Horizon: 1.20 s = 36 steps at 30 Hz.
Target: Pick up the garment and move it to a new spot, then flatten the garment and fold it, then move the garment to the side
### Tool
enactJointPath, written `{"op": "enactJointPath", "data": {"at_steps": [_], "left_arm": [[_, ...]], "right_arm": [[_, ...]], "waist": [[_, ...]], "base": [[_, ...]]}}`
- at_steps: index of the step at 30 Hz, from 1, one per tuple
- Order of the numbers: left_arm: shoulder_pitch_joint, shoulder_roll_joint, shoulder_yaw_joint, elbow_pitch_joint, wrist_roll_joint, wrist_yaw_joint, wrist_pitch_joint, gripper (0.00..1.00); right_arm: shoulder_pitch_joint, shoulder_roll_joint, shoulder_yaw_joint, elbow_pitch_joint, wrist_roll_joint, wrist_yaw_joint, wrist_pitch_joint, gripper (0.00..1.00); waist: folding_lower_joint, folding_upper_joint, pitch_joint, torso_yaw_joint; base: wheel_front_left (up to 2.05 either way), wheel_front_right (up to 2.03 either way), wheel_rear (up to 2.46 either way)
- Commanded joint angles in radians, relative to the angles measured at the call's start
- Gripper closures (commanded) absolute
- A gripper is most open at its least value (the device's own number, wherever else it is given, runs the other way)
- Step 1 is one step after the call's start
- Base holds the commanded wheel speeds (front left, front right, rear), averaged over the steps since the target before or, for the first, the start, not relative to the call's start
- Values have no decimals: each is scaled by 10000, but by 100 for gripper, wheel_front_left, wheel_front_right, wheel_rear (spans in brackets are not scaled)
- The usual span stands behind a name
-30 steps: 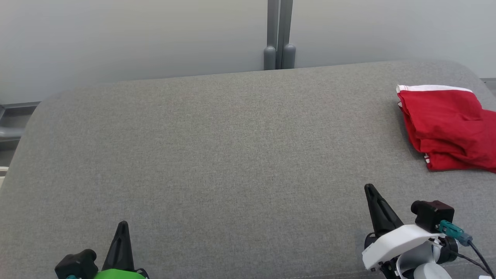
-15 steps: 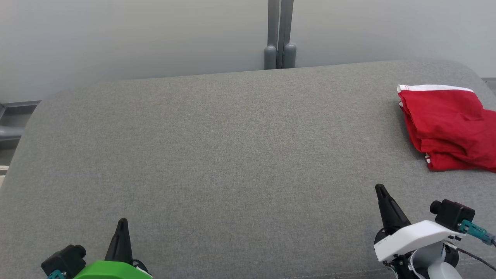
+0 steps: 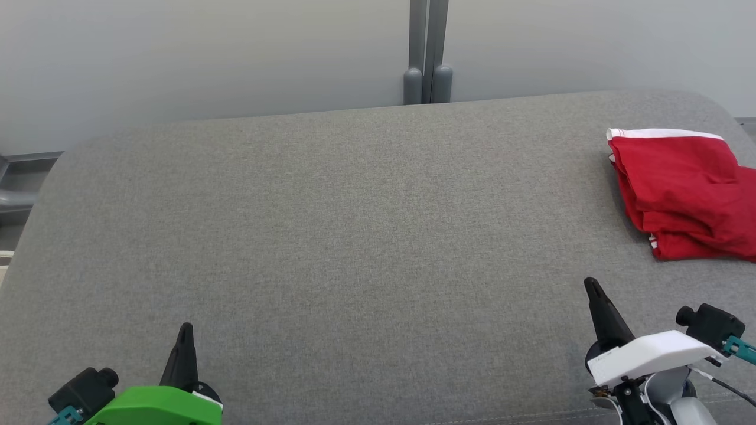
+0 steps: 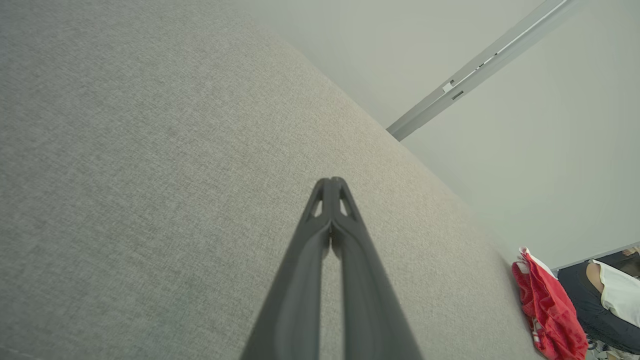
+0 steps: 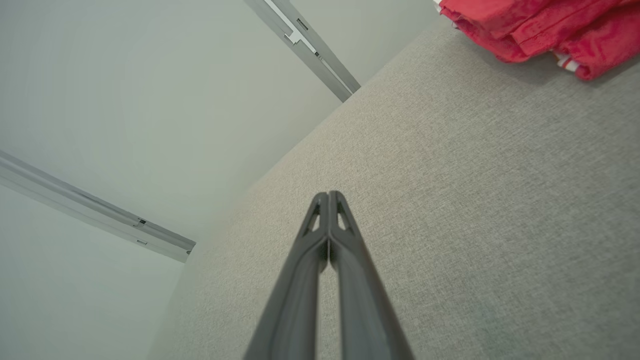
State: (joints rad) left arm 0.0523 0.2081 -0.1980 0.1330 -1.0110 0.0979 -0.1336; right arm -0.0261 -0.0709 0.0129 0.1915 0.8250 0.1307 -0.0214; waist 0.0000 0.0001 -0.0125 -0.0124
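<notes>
Since the earlier frame the right gripper (image 3: 592, 289) has drifted rightward and the left gripper (image 3: 185, 333) has barely shifted, both with fingers pressed together and empty, while the folded red garment (image 3: 679, 189) lies at the grey cushion's (image 3: 354, 236) far right, ahead and right of the nearer right gripper.

Free passage over the grey padded surface (image 3: 354, 236) across left, middle and near side. Red garment (image 3: 685, 195) lies at the right edge, blocking that corner. Wall (image 3: 207, 59) and grey post (image 3: 426, 59) close the far side.
</notes>
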Motion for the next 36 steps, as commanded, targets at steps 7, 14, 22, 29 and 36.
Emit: {"op": "enactJointPath", "data": {"at_steps": [7, 14, 22, 29, 36], "left_arm": [[-350, -138, 360, -45, -836, -330, 188, 100], [-425, -289, 600, 14, -1469, -560, 356, 100], [-528, -478, 844, 74, -2140, -813, 531, 100], [-587, -606, 1044, 119, -2686, -1013, 693, 100], [-652, -737, 1218, 162, -3111, -1183, 811, 100]], "right_arm": [[-281, -80, -197, -56, 1115, 3, 210, 100], [-309, -95, -338, -22, 1963, 2, 384, 100], [-342, -106, -504, 15, 2849, 3, 576, 100], [-360, -111, -639, 48, 3575, 3, 747, 100], [-391, -111, -759, 74, 4154, 3, 884, 100]], "waist": [[0, -1, 13, 10], [0, -1, 25, 20], [0, -1, 39, 31], [0, -1, 51, 41], [0, -1, 62, 49]], "base": [[0, 0, 0], [0, 0, 0], [0, 0, 0], [0, 0, 0], [0, 0, 0]]}}
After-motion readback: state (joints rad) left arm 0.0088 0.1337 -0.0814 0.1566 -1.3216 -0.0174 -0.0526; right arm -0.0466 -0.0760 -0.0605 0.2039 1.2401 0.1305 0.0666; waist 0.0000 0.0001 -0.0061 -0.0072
